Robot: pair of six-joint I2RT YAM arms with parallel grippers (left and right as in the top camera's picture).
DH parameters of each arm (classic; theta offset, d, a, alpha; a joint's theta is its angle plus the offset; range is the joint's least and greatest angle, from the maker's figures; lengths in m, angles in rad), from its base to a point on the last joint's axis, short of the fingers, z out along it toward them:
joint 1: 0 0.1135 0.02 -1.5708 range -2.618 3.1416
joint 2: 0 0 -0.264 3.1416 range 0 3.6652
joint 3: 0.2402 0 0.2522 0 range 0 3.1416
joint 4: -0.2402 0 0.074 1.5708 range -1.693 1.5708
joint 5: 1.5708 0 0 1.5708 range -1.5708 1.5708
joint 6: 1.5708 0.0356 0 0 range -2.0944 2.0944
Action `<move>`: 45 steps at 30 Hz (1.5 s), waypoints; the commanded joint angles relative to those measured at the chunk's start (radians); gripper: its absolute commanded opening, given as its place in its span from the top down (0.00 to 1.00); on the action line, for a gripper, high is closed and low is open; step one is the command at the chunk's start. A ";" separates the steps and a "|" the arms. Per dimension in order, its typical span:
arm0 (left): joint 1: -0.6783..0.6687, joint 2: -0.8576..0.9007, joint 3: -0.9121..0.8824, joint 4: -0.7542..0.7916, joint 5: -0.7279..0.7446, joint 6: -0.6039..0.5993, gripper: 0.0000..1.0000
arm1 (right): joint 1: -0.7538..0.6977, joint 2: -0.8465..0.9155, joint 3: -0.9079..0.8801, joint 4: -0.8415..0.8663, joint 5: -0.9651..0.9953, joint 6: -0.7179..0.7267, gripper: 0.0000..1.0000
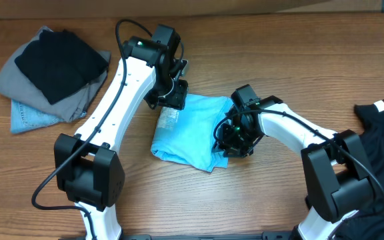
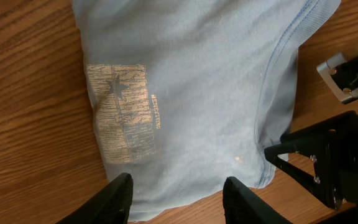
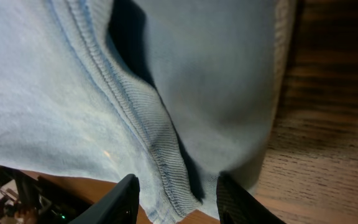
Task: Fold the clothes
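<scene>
The clothes, a light blue T-shirt (image 1: pixel 192 130), lie folded into a compact bundle mid-table. My left gripper (image 1: pixel 172 100) hovers at the bundle's upper left edge. In the left wrist view its gripper (image 2: pixel 178 199) is open, with the shirt's (image 2: pixel 197 93) lower hem lying between the spread fingers and a faded print (image 2: pixel 124 112) showing through the cloth. My right gripper (image 1: pixel 231 143) is at the bundle's right edge. In the right wrist view it (image 3: pixel 178 196) stands open over the shirt (image 3: pixel 42 93), a stitched hem (image 3: pixel 148 124) running between the fingers, not pinched.
A pile of grey, black and pale denim garments (image 1: pixel 52 73) sits at the back left. A black garment with a white label (image 1: pixel 379 127) lies at the right edge. The right arm (image 2: pixel 334 155) shows close by in the left wrist view.
</scene>
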 commanded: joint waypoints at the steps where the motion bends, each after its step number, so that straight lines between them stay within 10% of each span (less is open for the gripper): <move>1: 0.003 -0.011 0.014 -0.001 -0.010 0.031 0.50 | -0.003 -0.028 -0.005 0.021 -0.024 0.033 0.57; 19: 0.003 -0.011 0.014 0.001 -0.010 0.031 0.50 | 0.045 -0.028 -0.014 0.015 -0.050 0.039 0.80; 22: 0.003 -0.011 0.014 -0.002 -0.010 0.031 0.50 | 0.041 -0.028 -0.014 -0.033 0.005 0.058 0.63; 36: 0.004 -0.011 0.014 -0.002 -0.010 0.038 0.51 | 0.038 -0.028 -0.055 0.032 -0.033 0.161 0.62; 45: 0.005 -0.011 0.014 0.001 -0.010 0.038 0.50 | 0.037 -0.028 -0.050 0.078 -0.096 0.072 0.84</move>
